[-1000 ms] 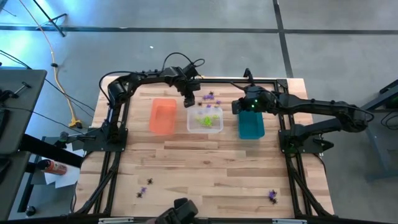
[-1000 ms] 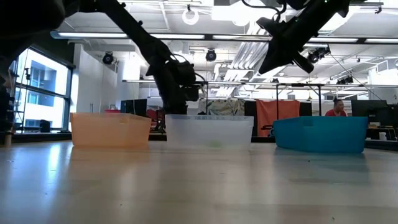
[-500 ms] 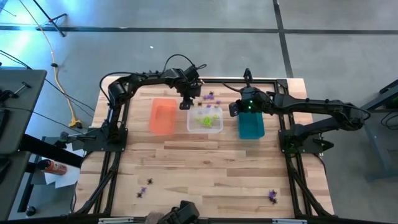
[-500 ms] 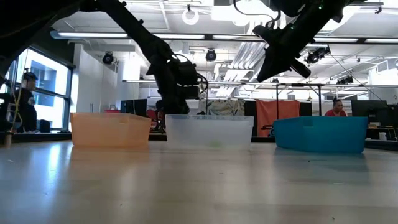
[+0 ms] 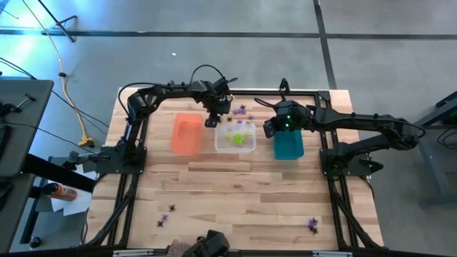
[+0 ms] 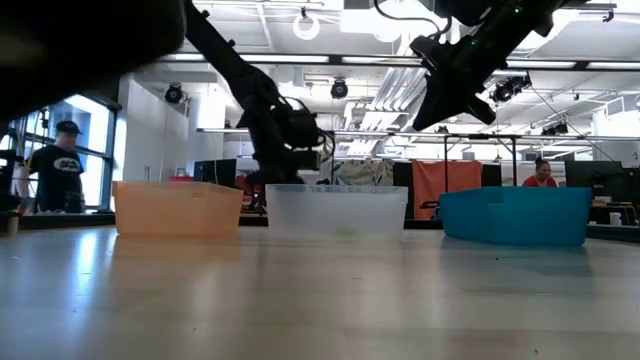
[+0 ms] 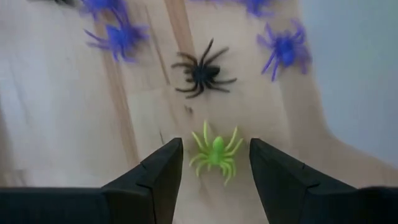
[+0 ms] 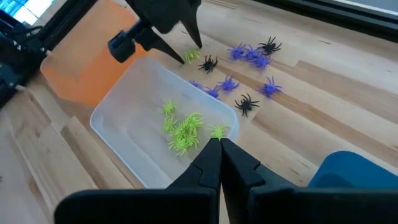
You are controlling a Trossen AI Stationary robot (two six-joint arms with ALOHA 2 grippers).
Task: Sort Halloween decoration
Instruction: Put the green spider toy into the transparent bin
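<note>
Your pale planked wooden table: smooth, faint sheen | frosted clear plastic bin: translucent, matt | lime green plastic spider: glossy | dark left gripper fingers: matt plastic look | orange plastic bin: translucent

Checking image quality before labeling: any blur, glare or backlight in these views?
Left wrist view: green spider sharp, purple spiders toward the frame edge soft. Low view: bright ceiling lights leave the arms as silhouettes. High view: blue glare on the floor. Right wrist view: evenly lit, clear bin readable.
</note>
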